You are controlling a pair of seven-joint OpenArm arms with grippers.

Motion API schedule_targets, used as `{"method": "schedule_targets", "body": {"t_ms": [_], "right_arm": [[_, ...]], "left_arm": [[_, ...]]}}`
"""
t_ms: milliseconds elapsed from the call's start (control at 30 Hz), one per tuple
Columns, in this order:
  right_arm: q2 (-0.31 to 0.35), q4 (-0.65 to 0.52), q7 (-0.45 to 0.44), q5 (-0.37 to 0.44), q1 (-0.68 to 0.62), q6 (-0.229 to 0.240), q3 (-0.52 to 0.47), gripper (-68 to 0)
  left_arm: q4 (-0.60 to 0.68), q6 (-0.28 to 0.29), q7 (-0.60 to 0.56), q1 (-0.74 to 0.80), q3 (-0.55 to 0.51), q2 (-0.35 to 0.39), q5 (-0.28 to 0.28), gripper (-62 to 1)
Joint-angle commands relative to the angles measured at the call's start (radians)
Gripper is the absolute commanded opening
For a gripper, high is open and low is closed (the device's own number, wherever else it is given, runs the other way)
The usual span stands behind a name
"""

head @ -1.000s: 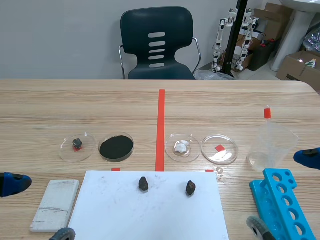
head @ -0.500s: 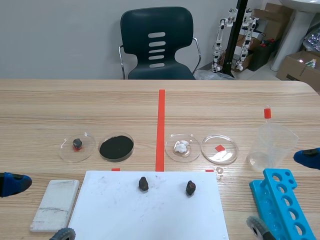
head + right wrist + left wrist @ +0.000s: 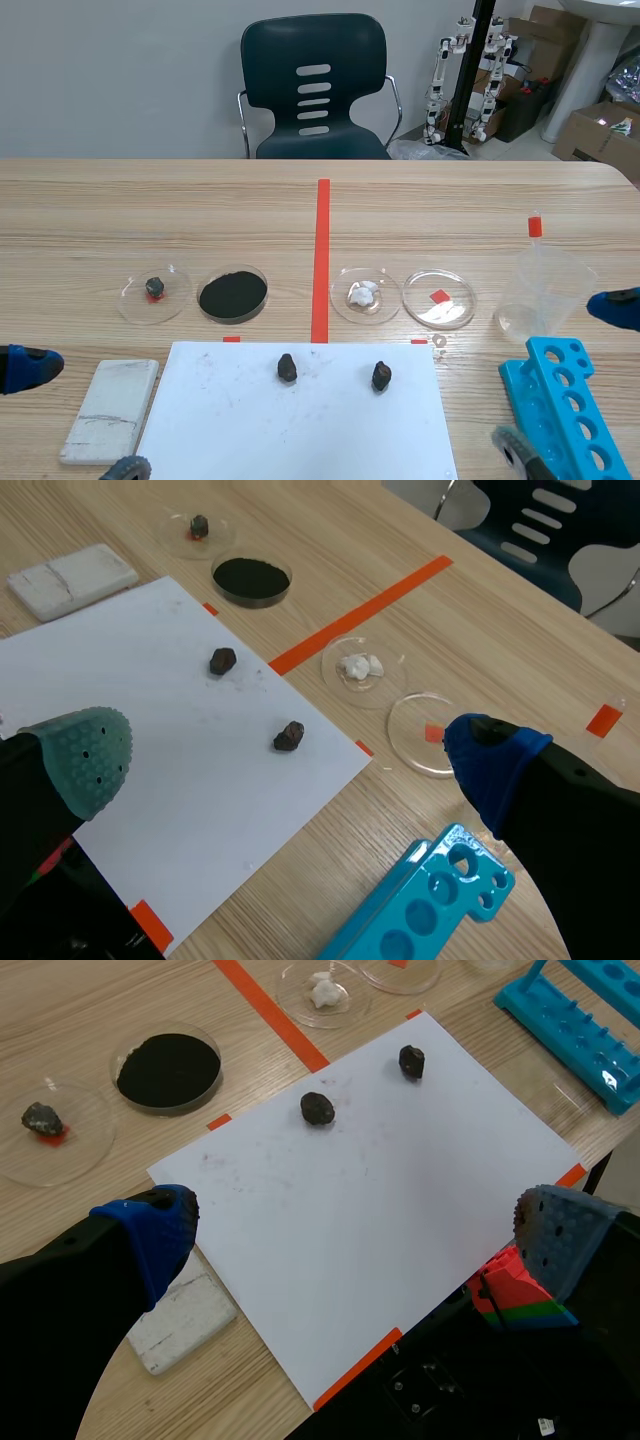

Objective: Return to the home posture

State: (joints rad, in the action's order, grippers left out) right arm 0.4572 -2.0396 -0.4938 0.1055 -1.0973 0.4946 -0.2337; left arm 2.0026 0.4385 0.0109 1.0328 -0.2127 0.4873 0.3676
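Left gripper (image 3: 350,1232): black fingers, blue and grey pads, spread wide, holding nothing, above paper sheet (image 3: 380,1190) near edge. Right gripper (image 3: 288,758): likewise wide, by desk (image 3: 520,630) right edge, beside blue rack (image 3: 420,905)

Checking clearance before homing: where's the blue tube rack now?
Scene view: the blue tube rack sits at the near right, beside the white paper, nearer than the clear beaker.

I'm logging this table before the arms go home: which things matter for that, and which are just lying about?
Part of the job: left gripper, open; right gripper, open.

Just lying about: white paper sheet; two dark stones; white rectangular block; four clear round dishes; clear plastic beaker; blue plastic tube rack.
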Motion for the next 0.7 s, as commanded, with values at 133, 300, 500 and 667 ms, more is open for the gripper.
{"method": "schedule_targets", "body": {"t_ms": [133, 300, 500, 667], "right_arm": [[0.005, -0.018, -0.01, -0.01, 0.0, 0.0, 0.003, 0.4], [0.005, -0.018, -0.01, -0.01, 0.0, 0.0, 0.003, 0.4], [0.005, -0.018, -0.01, -0.012, 0.0, 0.0, 0.003, 0.4], [0.005, -0.018, -0.01, -0.012, 0.0, 0.0, 0.003, 0.4]], "left_arm": [[0.014, -0.002, -0.011, -0.003, -0.003, -0.007, 0.011, 1.4], [0.014, -0.002, -0.011, -0.003, -0.003, -0.007, 0.011, 1.4], [0.014, -0.002, -0.011, -0.003, -0.003, -0.007, 0.011, 1.4], [0.014, -0.002, -0.011, -0.003, -0.003, -0.007, 0.011, 1.4]]}}
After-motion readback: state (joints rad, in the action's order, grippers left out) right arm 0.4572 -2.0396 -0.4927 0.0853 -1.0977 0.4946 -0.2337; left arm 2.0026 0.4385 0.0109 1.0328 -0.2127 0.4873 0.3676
